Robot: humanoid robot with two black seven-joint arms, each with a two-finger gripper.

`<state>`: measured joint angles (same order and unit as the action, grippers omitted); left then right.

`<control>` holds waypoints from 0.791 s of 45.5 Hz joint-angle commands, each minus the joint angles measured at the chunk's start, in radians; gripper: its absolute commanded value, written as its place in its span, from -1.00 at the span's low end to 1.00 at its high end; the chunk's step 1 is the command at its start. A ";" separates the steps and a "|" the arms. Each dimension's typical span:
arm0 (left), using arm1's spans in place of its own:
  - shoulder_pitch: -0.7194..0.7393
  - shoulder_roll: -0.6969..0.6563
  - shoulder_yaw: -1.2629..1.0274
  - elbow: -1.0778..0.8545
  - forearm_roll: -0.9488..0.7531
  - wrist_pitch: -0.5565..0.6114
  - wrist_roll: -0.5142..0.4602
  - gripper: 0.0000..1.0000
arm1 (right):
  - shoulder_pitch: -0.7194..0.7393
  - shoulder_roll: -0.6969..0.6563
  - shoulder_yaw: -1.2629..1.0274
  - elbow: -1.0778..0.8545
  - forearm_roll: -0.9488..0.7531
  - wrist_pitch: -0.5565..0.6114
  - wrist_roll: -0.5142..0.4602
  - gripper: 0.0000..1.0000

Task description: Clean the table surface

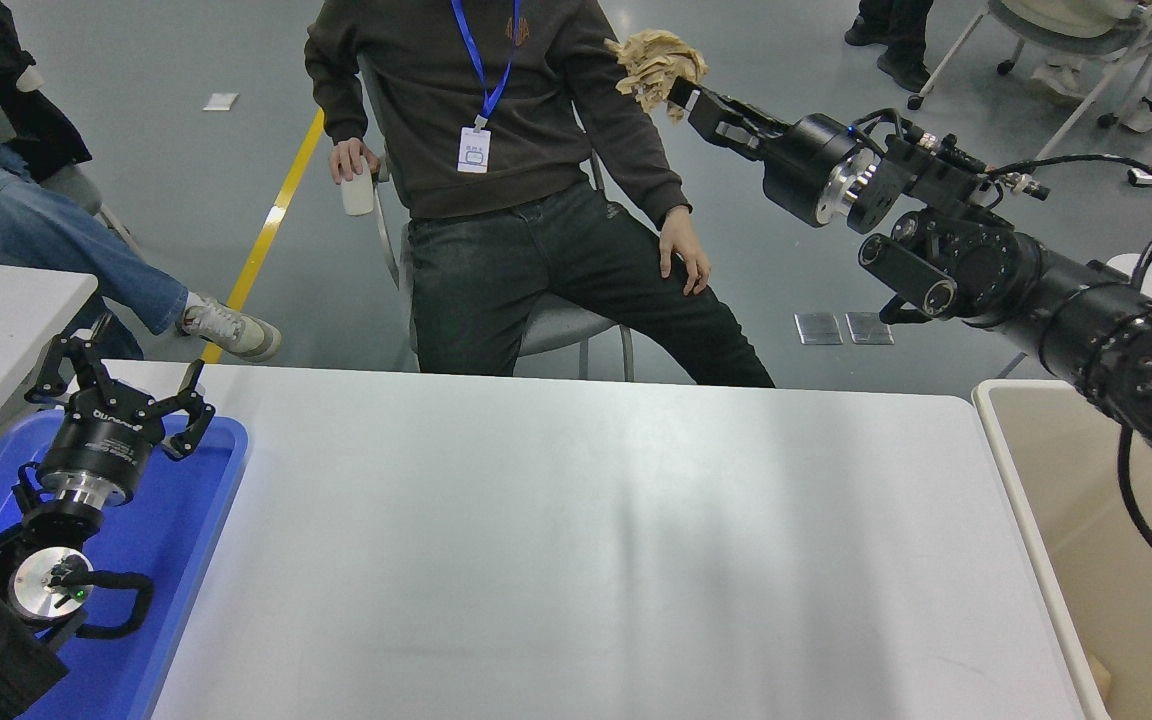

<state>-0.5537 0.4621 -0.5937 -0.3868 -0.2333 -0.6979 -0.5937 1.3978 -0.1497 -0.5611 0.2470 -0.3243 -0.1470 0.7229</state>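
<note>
Gripper [688, 98] on my right arm pinches a crumpled tan paper wad [656, 62], high above the plain white counter [576, 540].

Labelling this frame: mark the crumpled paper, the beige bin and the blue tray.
crumpled paper [658, 62], head view, middle of the wad.
beige bin [1011, 470], head view, left rim.
blue tray [198, 500], head view, bare floor.
</note>
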 commanded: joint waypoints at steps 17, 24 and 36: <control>0.000 0.000 0.000 0.000 0.000 0.000 0.000 1.00 | -0.322 -0.330 0.167 -0.265 0.042 0.122 -0.292 -1.00; 0.000 0.000 0.000 -0.001 0.000 0.000 0.000 1.00 | -0.390 -0.381 0.208 -0.268 0.041 0.121 -0.394 -1.00; 0.000 0.000 0.000 -0.001 0.000 0.000 0.000 1.00 | -0.497 -0.404 0.227 -0.321 0.041 0.118 -0.536 -1.00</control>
<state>-0.5539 0.4617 -0.5937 -0.3877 -0.2332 -0.6980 -0.5938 1.0033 -0.5112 -0.3629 -0.0352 -0.2837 -0.0290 0.3192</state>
